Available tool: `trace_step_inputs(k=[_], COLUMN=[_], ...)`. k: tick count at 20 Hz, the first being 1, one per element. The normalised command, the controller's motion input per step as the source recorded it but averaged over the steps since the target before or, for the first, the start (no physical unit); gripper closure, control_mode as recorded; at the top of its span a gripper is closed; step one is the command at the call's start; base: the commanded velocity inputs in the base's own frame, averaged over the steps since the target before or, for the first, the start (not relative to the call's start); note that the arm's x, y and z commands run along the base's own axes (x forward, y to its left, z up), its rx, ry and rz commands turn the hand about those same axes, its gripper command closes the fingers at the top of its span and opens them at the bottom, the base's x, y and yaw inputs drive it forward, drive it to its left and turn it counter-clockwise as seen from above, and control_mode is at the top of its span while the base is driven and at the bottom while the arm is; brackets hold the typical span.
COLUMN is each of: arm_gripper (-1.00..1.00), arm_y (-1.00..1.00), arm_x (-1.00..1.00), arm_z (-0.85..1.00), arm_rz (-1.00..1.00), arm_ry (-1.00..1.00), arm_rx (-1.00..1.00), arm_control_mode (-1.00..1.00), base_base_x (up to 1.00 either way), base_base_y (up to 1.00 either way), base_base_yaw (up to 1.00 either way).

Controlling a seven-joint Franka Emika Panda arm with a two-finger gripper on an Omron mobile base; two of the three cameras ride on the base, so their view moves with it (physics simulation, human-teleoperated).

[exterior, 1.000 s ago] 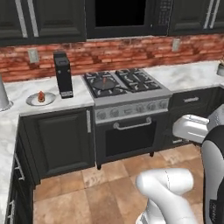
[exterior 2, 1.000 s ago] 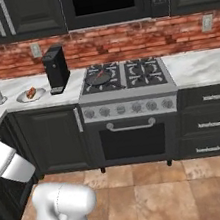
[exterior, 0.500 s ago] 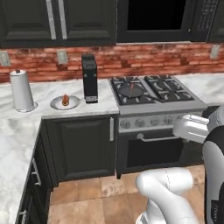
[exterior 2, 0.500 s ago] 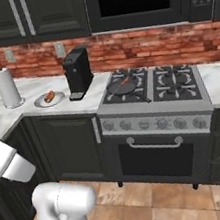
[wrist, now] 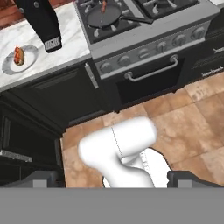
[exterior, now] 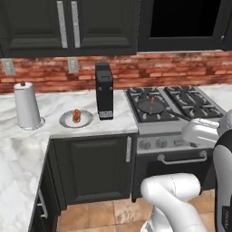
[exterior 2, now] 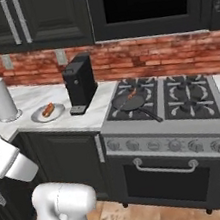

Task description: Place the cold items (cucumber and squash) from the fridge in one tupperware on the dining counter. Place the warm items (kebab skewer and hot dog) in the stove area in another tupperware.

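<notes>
Gripper (wrist: 112, 178) jaws apart above floor; one hot dog (exterior: 76, 115), one kebab skewer (exterior 2: 131, 95).

Left base view: behind-left, facing the stove (exterior: 174, 108) and counter. Right base view: behind-right, same stove (exterior 2: 164, 105), nearer. Hand view: steeply downward over floor and stove (wrist: 135, 26). Shared: coffee machine (exterior: 104, 90), hot dog plate (exterior 2: 47, 112).

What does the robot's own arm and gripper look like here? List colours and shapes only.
The arm is glossy white, built of fat rounded tube segments joined at bulbous elbows. A dark grey joint section shows at the right edge of the left base view. The gripper has two small dark grey finger tips, blocky in shape. No cables are visible.
</notes>
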Motion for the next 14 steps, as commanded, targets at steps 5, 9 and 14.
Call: trace_step_inputs(k=[5, 9, 14], arm_gripper=[-1.0, -1.0, -1.0], arm_y=[0.0, 0.0, 0.0], arm_x=[0.0, 0.0, 0.0], arm_z=[0.0, 0.0, 0.0], arm_rz=[0.0, 0.0, 0.0], arm_ry=[0.0, 0.0, 0.0], arm_rx=[0.0, 0.0, 0.0], arm_control_mode=[1.0, 1.0, 1.0], base_base_x=[0.6, 0.46, 0.36], base_base_y=[0.44, 0.38, 0.15], base_base_yaw=[0.0, 0.0, 0.0])
